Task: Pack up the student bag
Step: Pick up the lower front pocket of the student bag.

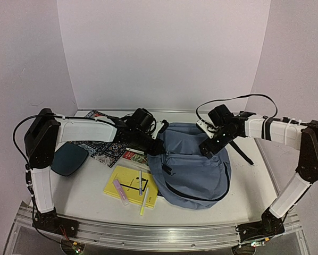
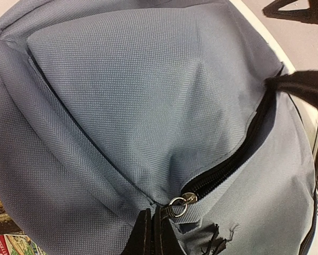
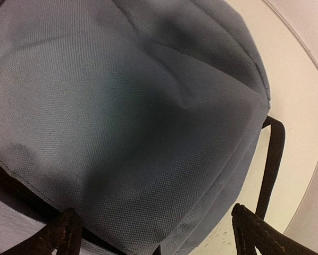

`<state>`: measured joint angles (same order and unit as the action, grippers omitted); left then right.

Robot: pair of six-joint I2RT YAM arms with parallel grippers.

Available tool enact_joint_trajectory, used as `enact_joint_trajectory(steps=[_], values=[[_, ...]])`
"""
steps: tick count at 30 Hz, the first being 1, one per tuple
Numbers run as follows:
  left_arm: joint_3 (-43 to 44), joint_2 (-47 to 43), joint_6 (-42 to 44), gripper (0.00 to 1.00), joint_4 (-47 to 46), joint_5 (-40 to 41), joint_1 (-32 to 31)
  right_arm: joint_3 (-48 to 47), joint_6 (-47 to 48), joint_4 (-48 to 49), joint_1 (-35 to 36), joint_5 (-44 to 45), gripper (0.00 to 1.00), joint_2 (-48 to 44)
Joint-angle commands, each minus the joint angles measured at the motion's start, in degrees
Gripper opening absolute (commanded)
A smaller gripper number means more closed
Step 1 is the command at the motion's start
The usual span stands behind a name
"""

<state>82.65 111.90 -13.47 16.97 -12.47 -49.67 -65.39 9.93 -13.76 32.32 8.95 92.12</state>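
**Both tools at the student bag: the left pressed together, the right spread.**

The student bag (image 1: 191,164) lies flat on the surface (image 1: 95,199), between the two tools. The left tool (image 1: 153,146) has its jaws pressed together at the bag's left side, right at the metal zipper ring (image 2: 180,204) of a partly open dark zipper. Whether it pinches the pull I cannot tell. The right tool (image 3: 153,215) stands spread wide and holds nothing, with blue-grey bag fabric showing between its two dark fingers. A black strap (image 3: 270,159) trails just beyond the right tool. Near the left tool, toward the arm bases, lies a yellow notebook (image 1: 128,181) with pens on it.
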Motion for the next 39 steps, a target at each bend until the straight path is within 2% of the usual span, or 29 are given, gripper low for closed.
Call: enact_joint_trajectory(steps=[1,8,13,18,22,31,37,38,39], values=[[2.28,-1.73,-0.66,0.00,-1.35,0.35,0.71,-2.15,6.04,-2.43,2.53,4.57,0.98,1.94],[4.36,-0.28,-3.03,0.00,-1.45,-0.30,0.71,1.50,7.25,-1.80,7.14,2.94,0.98,0.87],[5.60,0.70,-3.40,0.00,-1.66,-1.66,0.71,2.19,8.79,-1.69,9.39,7.25,0.98,3.38],[5.77,0.89,-3.44,0.00,-1.77,-3.07,0.71,3.79,10.03,3.89,10.22,13.44,0.98,4.93],[5.03,0.55,-3.40,0.00,-1.99,-4.34,0.71,5.90,10.71,10.43,10.31,17.32,0.93,4.76],[4.01,-0.04,-3.06,0.00,-2.21,-5.57,0.71,7.88,11.52,17.76,10.40,21.27,0.66,1.36],[3.75,-0.22,-2.96,0.00,-2.21,-6.01,0.74,8.39,11.08,19.03,10.40,22.39,0.29,0.55],[3.67,-0.23,-2.94,0.00,-2.20,-5.94,0.76,8.59,10.94,19.41,10.44,23.01,0.20,0.32],[3.66,-0.33,-2.96,0.00,-2.23,-5.72,0.73,8.60,10.86,19.39,10.40,23.10,0.17,-0.04]])
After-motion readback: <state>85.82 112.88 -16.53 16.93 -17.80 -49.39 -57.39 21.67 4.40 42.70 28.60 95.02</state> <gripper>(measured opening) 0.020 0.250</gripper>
